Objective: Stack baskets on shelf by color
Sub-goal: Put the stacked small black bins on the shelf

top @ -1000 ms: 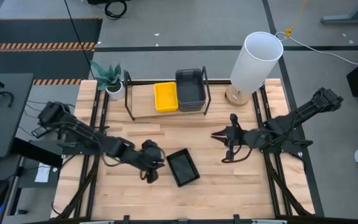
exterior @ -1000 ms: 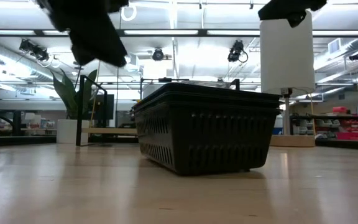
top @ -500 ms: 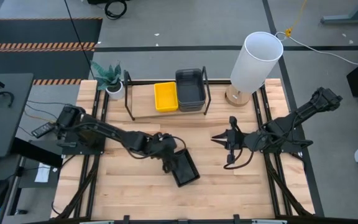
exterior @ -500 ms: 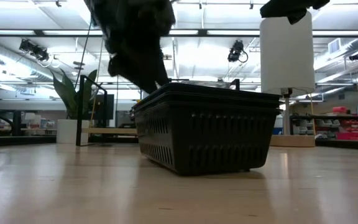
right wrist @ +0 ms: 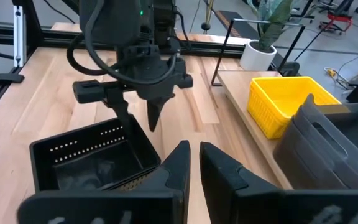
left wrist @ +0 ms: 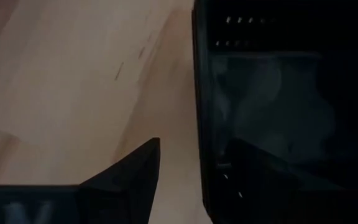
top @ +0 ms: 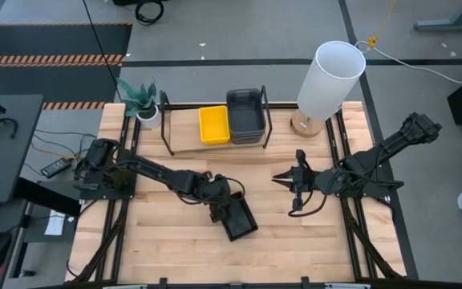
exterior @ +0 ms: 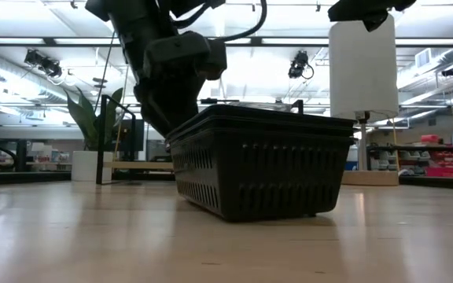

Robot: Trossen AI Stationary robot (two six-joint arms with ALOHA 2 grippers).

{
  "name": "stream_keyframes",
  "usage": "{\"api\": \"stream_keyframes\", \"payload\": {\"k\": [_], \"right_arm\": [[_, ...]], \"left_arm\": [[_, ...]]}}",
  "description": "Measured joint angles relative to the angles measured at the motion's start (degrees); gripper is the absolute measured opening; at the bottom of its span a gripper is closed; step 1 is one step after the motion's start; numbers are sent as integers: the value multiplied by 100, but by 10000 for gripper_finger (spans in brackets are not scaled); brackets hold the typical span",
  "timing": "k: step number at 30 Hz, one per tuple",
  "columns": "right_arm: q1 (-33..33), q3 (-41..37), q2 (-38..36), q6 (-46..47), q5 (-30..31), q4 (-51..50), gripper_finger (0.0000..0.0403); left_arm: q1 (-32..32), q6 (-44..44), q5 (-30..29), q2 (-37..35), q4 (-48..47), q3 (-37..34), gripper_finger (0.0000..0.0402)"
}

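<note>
A black perforated basket stands on its base on the tabletop; in the low view its rim looks doubled, like two nested. My left gripper is open and down over the basket's far end wall, one finger inside and one outside. On the shelf sit a yellow basket and dark grey baskets. My right gripper is shut and holds nothing, hovering to the right of the black basket. My left gripper comes from above, pointing down, astride the black basket's end wall. One finger is inside the basket and the other is outside over the table. I cannot tell whether either finger touches the wall.
A white cylindrical lamp stands at the far right of the table and a potted plant at the far left by the shelf's end loop. Bare wood lies near and left of the black basket.
My left gripper has moved toward the table's right, from beside the black basket to over its far end, and has come down until its fingers stand on either side of the end wall. The basket has stayed where it was.
</note>
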Motion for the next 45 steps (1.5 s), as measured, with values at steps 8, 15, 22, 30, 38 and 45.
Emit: {"api": "stream_keyframes", "payload": {"k": [8, 15, 22, 30, 38, 45], "right_arm": [[9, 0, 0, 7, -2, 26, 40], [9, -2, 16, 3, -3, 80, 40], [9, -4, 66, -30, -8, 120, 40], [11, -2, 66, -13, -11, 135, 40], [11, -3, 66, 11, -11, 135, 40], [11, -2, 63, 33, -21, 133, 40]], "left_arm": [[283, 221, 433, 28, 44, 0, 184], [374, 325, 867, 321, 122, -7, 148], [414, 377, 909, 301, 128, -4, 109], [413, 688, 1111, 272, -236, 7, 16], [351, 1452, 1393, 194, -960, 19, 15], [335, 2121, 1335, -199, -2083, -9, 15]]}}
